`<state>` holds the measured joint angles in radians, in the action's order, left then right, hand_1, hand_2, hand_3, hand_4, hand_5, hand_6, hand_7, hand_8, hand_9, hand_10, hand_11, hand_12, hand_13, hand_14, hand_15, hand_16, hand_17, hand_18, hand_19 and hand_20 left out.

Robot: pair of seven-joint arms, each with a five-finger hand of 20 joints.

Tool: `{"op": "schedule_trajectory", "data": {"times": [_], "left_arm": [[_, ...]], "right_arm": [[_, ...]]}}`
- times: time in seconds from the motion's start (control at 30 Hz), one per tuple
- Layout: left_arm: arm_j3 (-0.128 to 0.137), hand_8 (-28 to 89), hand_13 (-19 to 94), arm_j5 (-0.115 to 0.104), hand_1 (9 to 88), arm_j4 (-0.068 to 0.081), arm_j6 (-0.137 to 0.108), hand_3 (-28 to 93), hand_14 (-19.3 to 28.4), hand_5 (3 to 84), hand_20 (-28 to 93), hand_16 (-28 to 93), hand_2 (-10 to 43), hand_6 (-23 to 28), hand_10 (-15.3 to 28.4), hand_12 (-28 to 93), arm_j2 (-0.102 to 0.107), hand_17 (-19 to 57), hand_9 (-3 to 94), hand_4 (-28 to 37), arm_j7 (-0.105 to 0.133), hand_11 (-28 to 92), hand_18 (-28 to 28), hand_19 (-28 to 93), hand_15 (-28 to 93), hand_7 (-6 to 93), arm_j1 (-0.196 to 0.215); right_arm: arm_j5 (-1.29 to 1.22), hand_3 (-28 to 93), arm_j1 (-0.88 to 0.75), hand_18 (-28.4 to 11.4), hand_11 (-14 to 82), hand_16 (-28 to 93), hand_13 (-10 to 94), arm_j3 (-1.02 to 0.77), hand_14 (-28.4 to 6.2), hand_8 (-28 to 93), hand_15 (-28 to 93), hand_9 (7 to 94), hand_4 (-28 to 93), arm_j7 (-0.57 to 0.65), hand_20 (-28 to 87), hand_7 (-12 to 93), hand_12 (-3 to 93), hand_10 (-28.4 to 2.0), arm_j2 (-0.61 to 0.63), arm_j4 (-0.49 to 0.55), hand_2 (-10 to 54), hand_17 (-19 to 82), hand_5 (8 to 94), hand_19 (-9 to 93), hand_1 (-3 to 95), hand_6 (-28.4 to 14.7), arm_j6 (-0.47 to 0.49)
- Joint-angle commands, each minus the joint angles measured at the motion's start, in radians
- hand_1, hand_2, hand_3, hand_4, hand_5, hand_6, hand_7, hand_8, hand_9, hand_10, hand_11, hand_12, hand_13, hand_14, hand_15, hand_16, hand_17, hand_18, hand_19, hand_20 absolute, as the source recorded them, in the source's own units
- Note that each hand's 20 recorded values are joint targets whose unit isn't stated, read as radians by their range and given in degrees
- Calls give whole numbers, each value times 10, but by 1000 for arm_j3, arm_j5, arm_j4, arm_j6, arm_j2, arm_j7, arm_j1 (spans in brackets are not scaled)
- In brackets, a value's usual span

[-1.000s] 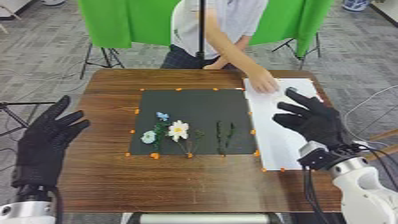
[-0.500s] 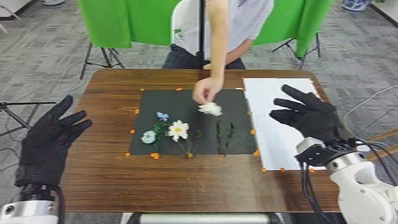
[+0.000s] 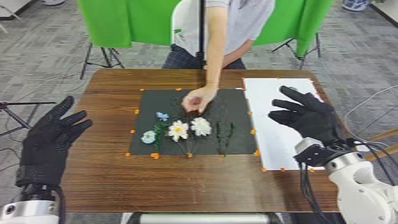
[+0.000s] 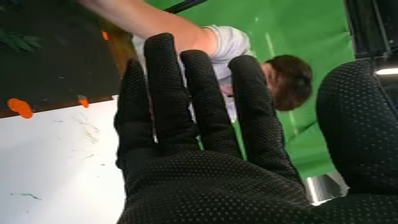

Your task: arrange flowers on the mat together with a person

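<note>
Head view: you had four flowers on the dark mat (image 3: 169,102): a white flower (image 3: 201,127), a daisy (image 3: 178,131) with a yellow centre just left of it, a blue flower (image 3: 162,116) and a pale flower (image 3: 148,136). Two green sprigs (image 3: 222,134) lay to their right. The person's hand (image 3: 199,98) was just beyond the white flower; whether it held anything could not be told. Your right hand (image 3: 306,121) was over the right part of the sheet (image 3: 274,117), fingers straight, thumb well apart, nothing held. Your left hand (image 3: 42,145) was at the table's left side, fingers spread and empty.

Handling, as judged: each flower was likely very light, with soft petals liable to crush or bend and a thin, springy stem. Your sound hold was a gentle pinch on the stem just below the bloom, clear of the petals. The sprigs, lying flat, probably called for a pinch at mid-length and could have slipped or snagged a neighbour. Neither flowers nor mat bore writing or labels that could be read.
</note>
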<state>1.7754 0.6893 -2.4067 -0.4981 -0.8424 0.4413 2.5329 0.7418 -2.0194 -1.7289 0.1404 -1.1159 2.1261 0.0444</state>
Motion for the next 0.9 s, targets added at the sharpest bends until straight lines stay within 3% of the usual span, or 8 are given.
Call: {"op": "schedule_trajectory", "data": {"times": [0.03, 0.33, 0.37, 0.4, 0.57, 0.67, 0.9], "left_arm": [[-5, -104, 224, -6, 183, 4, -12, 769, 268, 335, 98, -115, 77, 62, 196, 90, -6, -104, 329, -283, -4, 258, 209, 485, 543, 138, 7], [-6, -105, 225, -4, 185, 3, -10, 769, 268, 336, 98, -115, 77, 63, 196, 90, -6, -104, 329, -283, -12, 261, 209, 485, 542, 138, 7], [-6, -105, 225, -6, 185, 0, -15, 768, 268, 336, 98, -115, 77, 63, 196, 90, -5, -104, 329, -283, -3, 261, 209, 485, 543, 138, 13], [-6, -105, 225, 0, 185, 1, -11, 769, 267, 336, 97, -115, 77, 64, 196, 90, -9, -104, 329, -283, -14, 262, 209, 485, 543, 138, 8], [-6, -105, 224, -2, 186, 0, -17, 770, 267, 337, 97, -115, 77, 65, 196, 90, -7, -104, 329, -283, -15, 261, 209, 485, 542, 138, 7], [-8, -104, 225, -8, 186, -2, -22, 770, 267, 337, 97, -115, 77, 65, 196, 90, -1, -104, 329, -283, -4, 261, 209, 486, 542, 138, 14], [-11, -104, 224, -6, 189, -4, -22, 771, 268, 338, 97, -115, 76, 65, 196, 89, -2, -104, 329, -283, -7, 261, 209, 486, 543, 138, 10]], "right_arm": [[8, 761, -9, -201, 156, 80, 407, -3, -187, -109, 486, 486, -254, 9, 159, 128, 144, -174, -2, 2, 71, 108, 472, 552, 237, -12, -6], [41, 761, -15, -200, 158, 80, 408, -9, -187, -110, 494, 487, -254, 11, 161, 129, 145, -174, -4, 8, 72, 109, 475, 554, 237, -13, -12], [47, 761, -10, -200, 158, 80, 409, -9, -187, -110, 495, 488, -254, 14, 161, 129, 145, -174, -4, 5, 72, 109, 475, 554, 238, -13, -10], [53, 761, -14, -200, 158, 80, 409, -13, -187, -110, 495, 489, -254, 17, 161, 130, 145, -174, -4, 8, 72, 109, 476, 554, 238, -13, -12], [117, 759, -3, -201, 161, 80, 413, -13, -185, -110, 503, 490, -254, 30, 164, 130, 145, -174, 18, 8, 74, 112, 477, 562, 239, -13, -42], [229, 758, 15, -201, 161, 83, 422, -4, -186, -110, 525, 490, -254, 51, 171, 130, 145, -175, 56, 8, 73, 120, 478, 580, 241, -13, -87], [621, 753, 85, -206, 159, 81, 460, 37, -179, -110, 577, 482, -251, 175, 184, 132, 144, -174, 183, -16, 64, 151, 483, 635, 253, -17, -228]]}}
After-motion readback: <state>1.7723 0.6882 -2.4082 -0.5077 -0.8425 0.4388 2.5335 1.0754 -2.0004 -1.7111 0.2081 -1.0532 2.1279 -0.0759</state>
